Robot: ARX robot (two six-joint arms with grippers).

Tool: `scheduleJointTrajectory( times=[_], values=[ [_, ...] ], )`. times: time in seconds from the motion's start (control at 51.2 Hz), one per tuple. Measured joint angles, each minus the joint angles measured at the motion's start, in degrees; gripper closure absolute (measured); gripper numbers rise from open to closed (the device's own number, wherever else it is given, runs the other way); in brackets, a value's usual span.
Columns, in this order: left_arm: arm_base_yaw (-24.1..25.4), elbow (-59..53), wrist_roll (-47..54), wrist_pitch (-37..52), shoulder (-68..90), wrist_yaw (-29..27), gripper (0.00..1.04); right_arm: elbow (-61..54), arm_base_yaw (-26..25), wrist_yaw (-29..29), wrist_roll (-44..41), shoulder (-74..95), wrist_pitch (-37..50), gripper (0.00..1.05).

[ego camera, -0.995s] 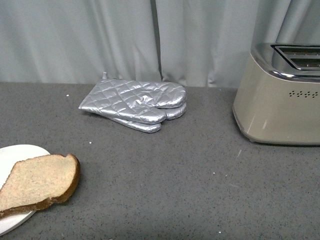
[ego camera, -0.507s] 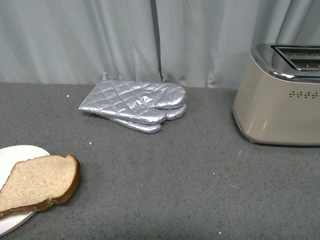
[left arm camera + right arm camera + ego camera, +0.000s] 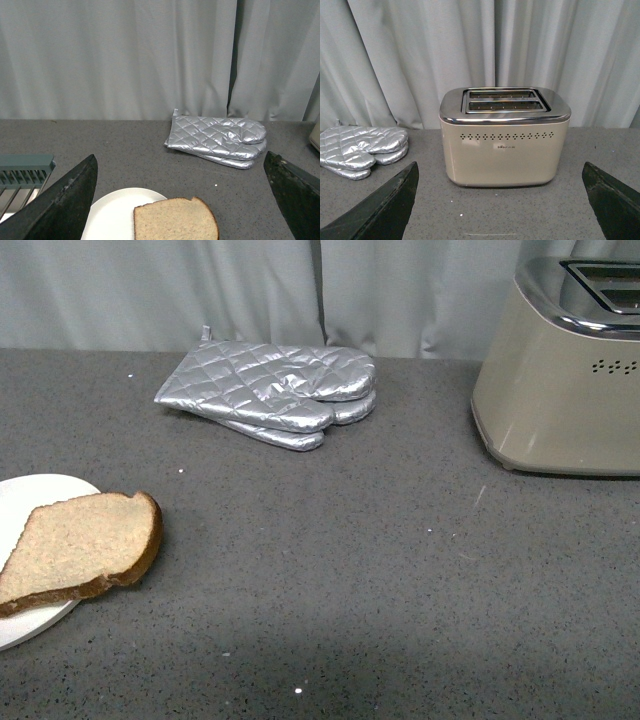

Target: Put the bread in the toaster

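The bread (image 3: 80,545), a light-brown slice with a darker crust, lies partly on a white plate (image 3: 25,495) at the front left, overhanging its edge. It also shows in the left wrist view (image 3: 175,220). The beige toaster (image 3: 560,380) with a chrome top stands at the far right; the right wrist view shows the toaster (image 3: 505,135) with two empty slots. My left gripper (image 3: 182,200) is open, above and before the bread. My right gripper (image 3: 502,200) is open, facing the toaster from a distance. Neither gripper shows in the front view.
A silver quilted oven mitt (image 3: 270,395) lies at the back middle of the dark grey countertop (image 3: 350,570); it also shows in both wrist views (image 3: 217,140) (image 3: 362,150). Grey curtains (image 3: 250,290) hang behind. A green rack (image 3: 22,172) sits beside the plate.
The front view has tilted down: the mitt, toaster and bread all sit higher in frame. Nothing on the counter has moved.
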Motion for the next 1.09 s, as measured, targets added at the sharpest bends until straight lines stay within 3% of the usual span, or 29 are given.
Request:
scheduleJointTrajectory(
  times=[1.093],
  values=[
    [0.00, 0.00, 0.00, 0.00, 0.00, 0.00, 0.07, 0.00, 0.00, 0.00, 0.00, 0.00, 0.00, 0.09]
  ],
)
